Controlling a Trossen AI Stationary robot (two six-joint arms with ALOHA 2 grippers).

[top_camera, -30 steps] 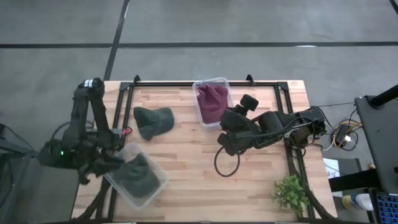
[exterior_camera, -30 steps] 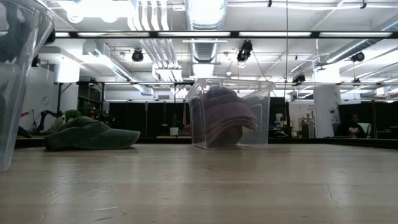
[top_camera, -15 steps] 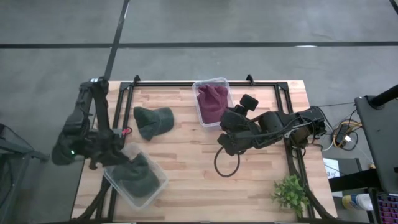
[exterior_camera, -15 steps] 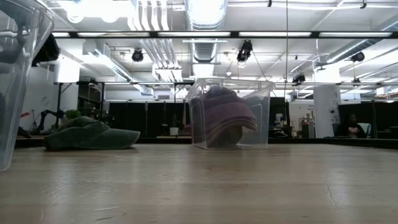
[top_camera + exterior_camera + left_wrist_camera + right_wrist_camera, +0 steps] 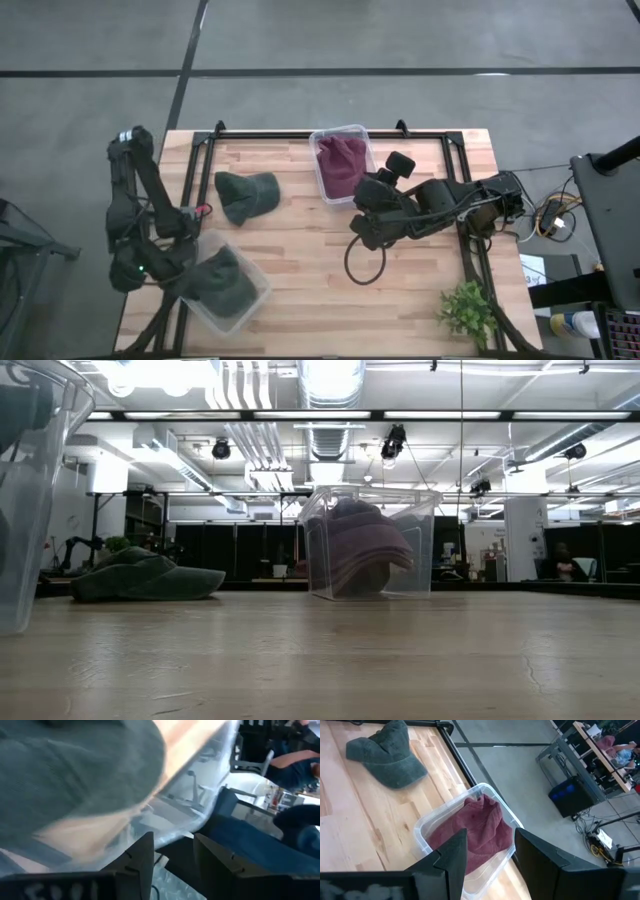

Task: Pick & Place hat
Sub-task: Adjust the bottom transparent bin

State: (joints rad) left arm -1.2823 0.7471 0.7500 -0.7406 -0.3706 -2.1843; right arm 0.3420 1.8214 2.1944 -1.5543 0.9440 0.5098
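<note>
The left gripper's (image 5: 172, 855) fingers stand apart and hold nothing, poised at the outer wall of a clear bin (image 5: 243, 300) at the tabletop's (image 5: 300, 270) near-left corner; a dark green hat (image 5: 218, 282) lies bunched inside that bin. The right gripper (image 5: 490, 850), parked mid-table, has its fingers parted and empty too, looking toward a second clear bin (image 5: 360, 135) at the far edge, where a maroon hat (image 5: 340, 165) sits crumpled.

Between the two bins, a third hat, a green cap (image 5: 245, 195), lies loose on the wood at the far left, well apart from both grippers. It looks like washed cotton: a slumped crown, a short stiffer brim, faded dusty green with a soft fold across the top. Seen from table height it rests low and flat.

Such a cap is likely light and limp, so it would sag and fold once lifted rather than keep its shape. The brim, or the seam where brim meets crown, seems the firmest place to pinch; a grip on the loose crown cloth alone may bunch and slip. Nothing about it appears fragile.
</note>
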